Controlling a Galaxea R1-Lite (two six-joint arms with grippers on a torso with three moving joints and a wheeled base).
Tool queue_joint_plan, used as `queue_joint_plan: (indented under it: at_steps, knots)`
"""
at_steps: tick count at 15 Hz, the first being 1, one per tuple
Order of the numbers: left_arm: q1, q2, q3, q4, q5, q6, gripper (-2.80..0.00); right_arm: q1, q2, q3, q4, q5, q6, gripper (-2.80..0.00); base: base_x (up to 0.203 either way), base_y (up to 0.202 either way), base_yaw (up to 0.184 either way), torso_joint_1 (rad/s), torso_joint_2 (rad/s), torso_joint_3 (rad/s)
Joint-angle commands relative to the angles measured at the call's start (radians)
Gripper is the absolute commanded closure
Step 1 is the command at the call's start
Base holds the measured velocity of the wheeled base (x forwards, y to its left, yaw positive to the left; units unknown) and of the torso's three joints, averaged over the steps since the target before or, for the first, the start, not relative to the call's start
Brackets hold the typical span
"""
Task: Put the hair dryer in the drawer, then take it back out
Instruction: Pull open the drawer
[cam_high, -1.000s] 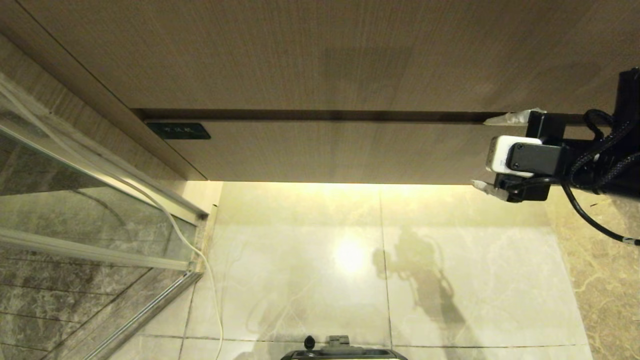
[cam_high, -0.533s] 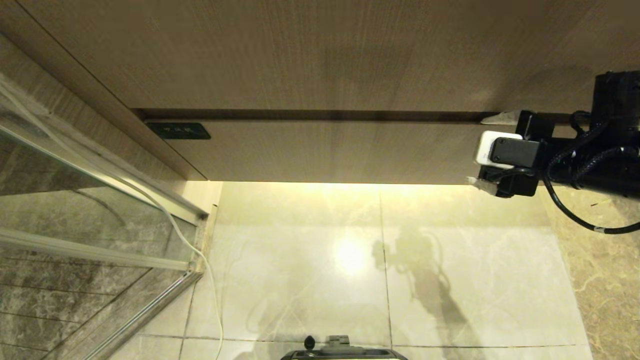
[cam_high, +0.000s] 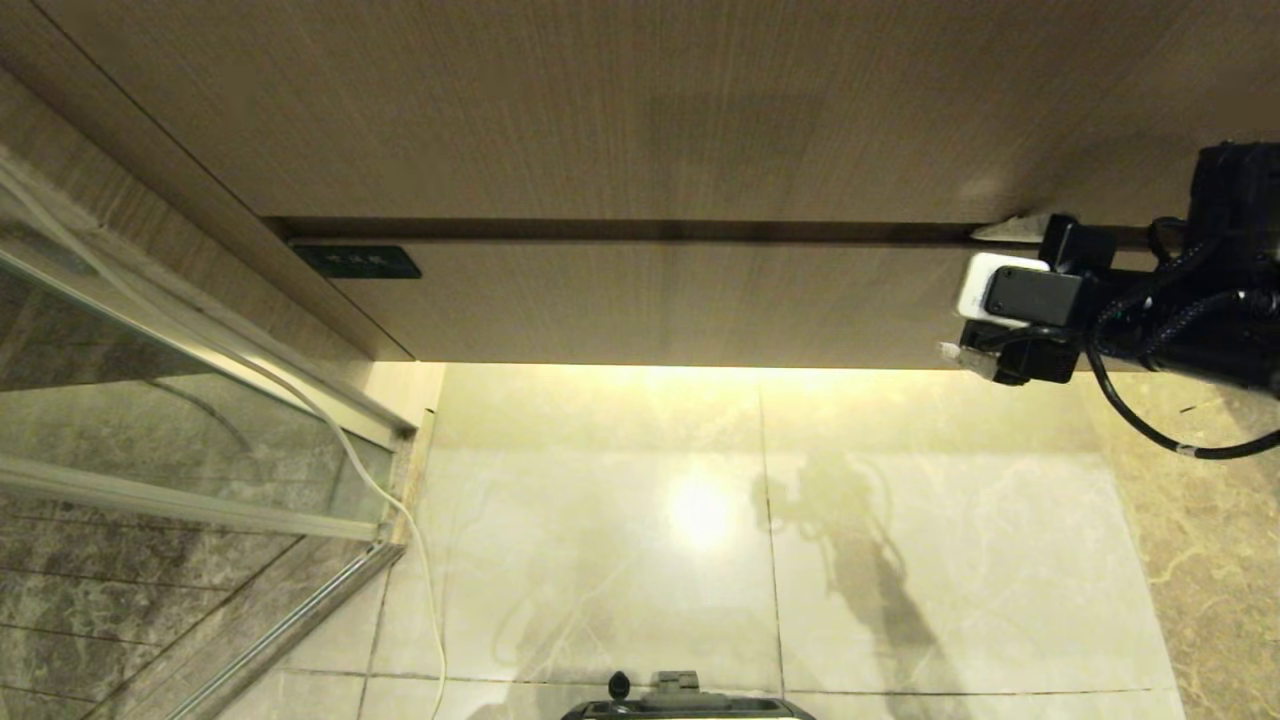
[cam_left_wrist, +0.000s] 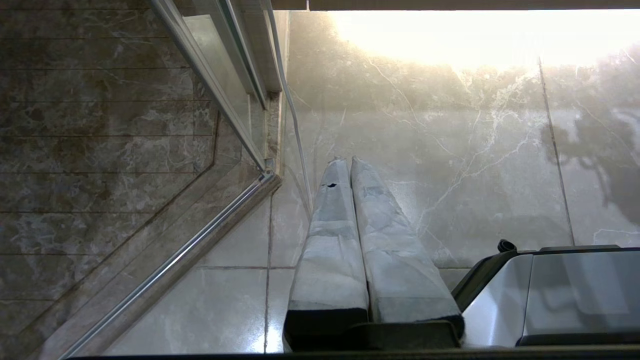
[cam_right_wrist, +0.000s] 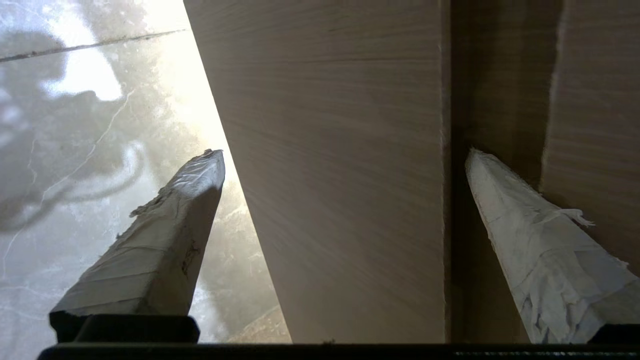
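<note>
The right end effector (cam_high: 982, 292), spread wide and empty, straddles the closed light-brown wood-grain drawer (cam_high: 660, 300) front's right end, whose long axis runs leftward; hair dryer unseen.

One closed drawer (cam_high: 650, 305) bearing one dark label (cam_high: 357, 262), beneath one taller plain wood-grain panel (cam_high: 600, 110). Two grippers: right gripper (cam_high: 985, 290), left gripper (cam_left_wrist: 345, 162). One white cord (cam_high: 400, 520) and one glass shower door (cam_high: 180, 420).
</note>
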Motion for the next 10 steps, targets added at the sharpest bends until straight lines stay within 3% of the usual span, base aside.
queue_joint_plan:
  at_steps: [1, 7, 10]
  knots:
    - [0.000, 0.000, 0.001, 0.000, 0.000, -0.001, 0.00, 0.000, 0.038, -0.015, -0.034, 0.003, -0.008, -2.80, 0.000, 0.000, 0.000, 0.000, 0.00, 0.000]
    - [-0.001, 0.000, 0.000, 0.000, 0.000, -0.001, 0.00, -0.002, 0.104, -0.039, -0.131, 0.050, -0.008, -2.80, 0.000, 0.000, 0.000, 0.000, 0.00, 0.000]
    - [0.000, 0.000, 0.000, 0.000, 0.000, -0.001, 0.00, -0.013, 0.113, -0.031, -0.083, 0.046, -0.010, -2.80, 0.000, 0.000, 0.000, 0.000, 0.00, 0.000]
